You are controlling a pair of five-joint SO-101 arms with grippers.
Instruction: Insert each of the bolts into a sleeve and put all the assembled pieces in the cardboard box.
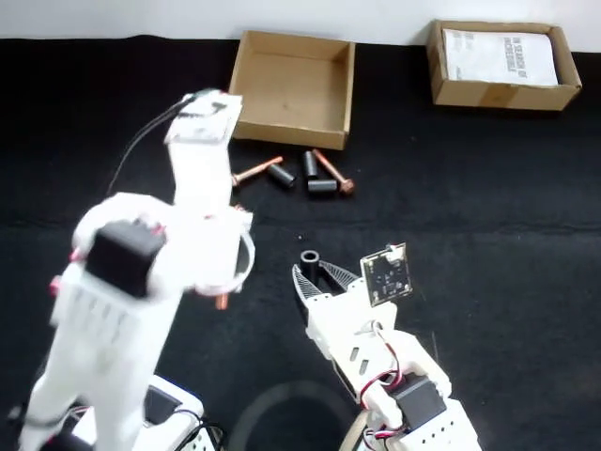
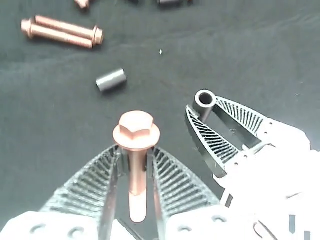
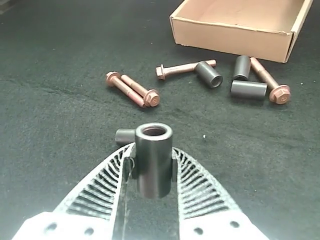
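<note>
My left gripper (image 2: 135, 149) is shut on a copper bolt (image 2: 136, 134), held by its shank with the hex head past the fingertips. Its end pokes out under the left arm (image 1: 222, 302). My right gripper (image 3: 154, 150) is shut on a dark sleeve (image 3: 154, 162), bore facing outward, and stands close beside the left one (image 2: 204, 105). Loose bolts (image 3: 132, 89) and sleeves (image 3: 208, 74) lie on the black mat in front of the open cardboard box (image 1: 240, 75). One more sleeve (image 2: 110, 80) lies near both grippers.
A second cardboard box (image 1: 449, 92) with a printed sheet in it stands at the back right. The left arm's white body (image 1: 141, 282) covers much of the mat's left side. Bare mat stretches to the right of the right arm.
</note>
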